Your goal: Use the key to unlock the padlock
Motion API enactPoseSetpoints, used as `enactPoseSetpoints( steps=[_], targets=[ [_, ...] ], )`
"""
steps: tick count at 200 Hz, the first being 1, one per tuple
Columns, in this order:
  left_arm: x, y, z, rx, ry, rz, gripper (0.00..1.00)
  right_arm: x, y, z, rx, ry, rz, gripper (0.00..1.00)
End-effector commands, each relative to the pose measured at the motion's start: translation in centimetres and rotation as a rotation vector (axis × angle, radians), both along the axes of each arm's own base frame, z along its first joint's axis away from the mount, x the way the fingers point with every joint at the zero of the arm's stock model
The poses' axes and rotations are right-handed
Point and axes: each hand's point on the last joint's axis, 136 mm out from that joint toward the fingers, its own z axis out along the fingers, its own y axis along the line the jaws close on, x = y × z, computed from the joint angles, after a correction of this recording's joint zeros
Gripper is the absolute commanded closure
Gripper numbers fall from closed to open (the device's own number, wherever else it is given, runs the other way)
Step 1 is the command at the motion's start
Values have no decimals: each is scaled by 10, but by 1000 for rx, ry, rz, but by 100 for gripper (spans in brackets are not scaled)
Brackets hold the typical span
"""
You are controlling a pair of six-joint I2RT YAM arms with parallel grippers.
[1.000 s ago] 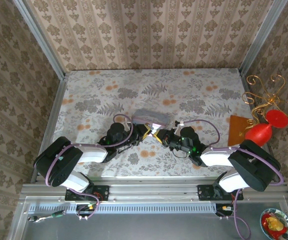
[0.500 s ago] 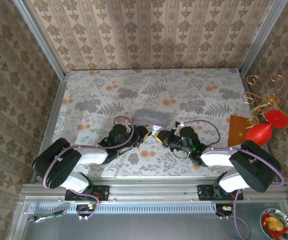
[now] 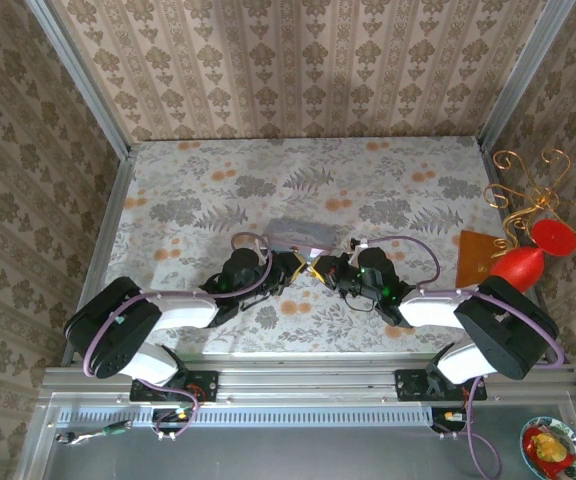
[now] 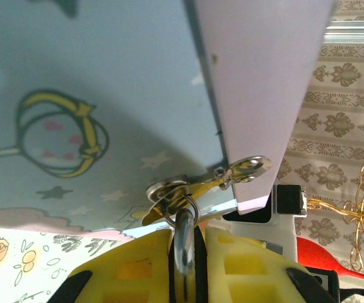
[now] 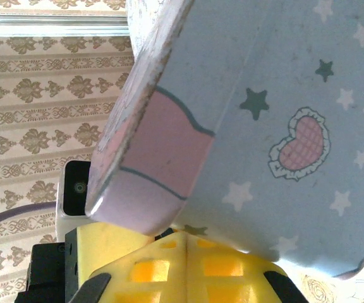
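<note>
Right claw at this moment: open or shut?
Shut: on the right claw the yellow fingers meet with no gap, just under the pale blue tin. Whether anything is pinched between them, cannot tell.

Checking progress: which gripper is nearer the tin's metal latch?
Left: the left gripper sits just below the latch, pinching the padlock hooked through it; the right gripper is shut beneath the tin.

Seen from the top, the left arm (image 3: 183, 308) at 7 o'clock and the right arm (image 3: 430, 310) at 5 o'clock are built alike: bulky black joint housings, white links, black wrists. Purple cables (image 3: 246, 238) are looped along both. A small green light is noted on the right wrist. The left gripper (image 4: 185, 243) is fitted with yellow fingers (image 4: 138, 268), moulded with square pockets; the right gripper (image 5: 185, 246) is matched.
</note>
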Motion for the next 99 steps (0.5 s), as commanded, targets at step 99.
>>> enactPoseSetpoints(
  steps=[99],
  targets=[
    [7, 7, 20, -55, -60, -20, 100, 0, -21, 0, -39, 4, -31, 68]
  ],
)
